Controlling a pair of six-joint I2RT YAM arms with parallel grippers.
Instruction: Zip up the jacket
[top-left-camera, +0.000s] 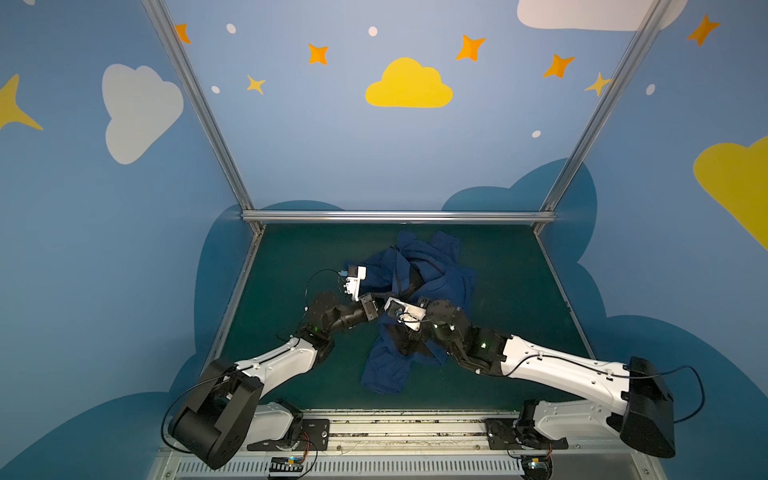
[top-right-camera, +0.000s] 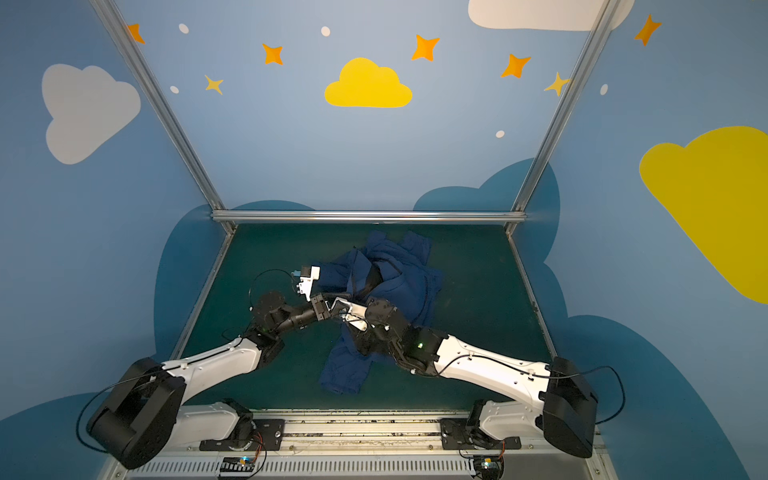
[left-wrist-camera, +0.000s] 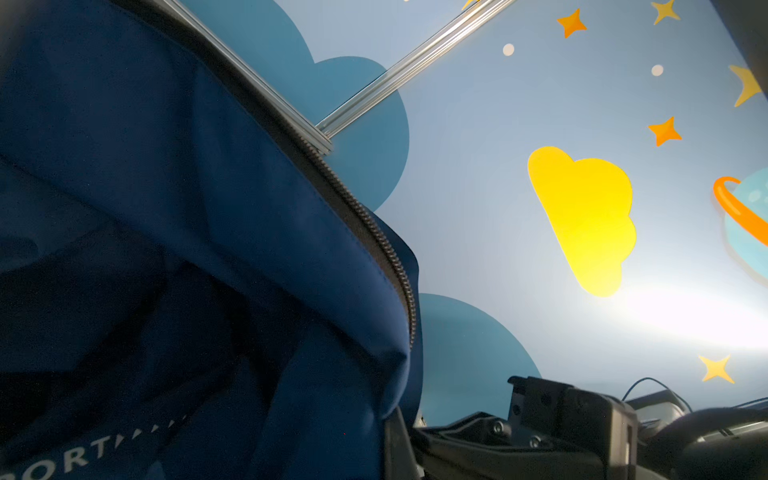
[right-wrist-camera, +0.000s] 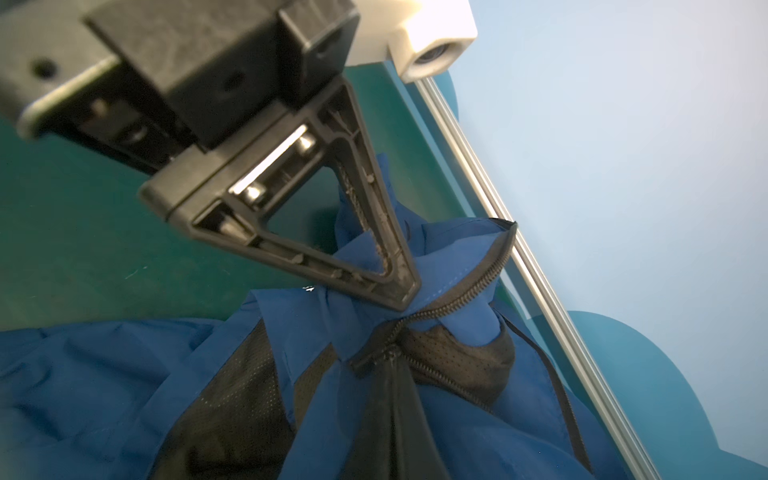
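The navy jacket (top-left-camera: 424, 282) (top-right-camera: 399, 282) lies crumpled in the middle of the green table, its black mesh lining (right-wrist-camera: 232, 395) showing. In the right wrist view my left gripper (right-wrist-camera: 401, 297) is shut on a fold of blue cloth beside the open zipper teeth (right-wrist-camera: 486, 274). My right gripper (right-wrist-camera: 388, 361) is shut, its dark fingers (right-wrist-camera: 390, 419) meeting at the zipper slider where the two rows of teeth join. In the left wrist view the jacket (left-wrist-camera: 166, 208) fills one side, with a zipper edge (left-wrist-camera: 365, 216) and white lettering (left-wrist-camera: 75, 459). In both top views the two grippers meet over the jacket's front half.
A green mat (top-left-camera: 307, 257) covers the table. An aluminium rail (top-left-camera: 399, 216) runs along its back edge and slanted posts (top-left-camera: 199, 104) rise at the corners. Both wrists crowd together at the centre, the right arm (top-left-camera: 540, 365) lying across the jacket's lower part.
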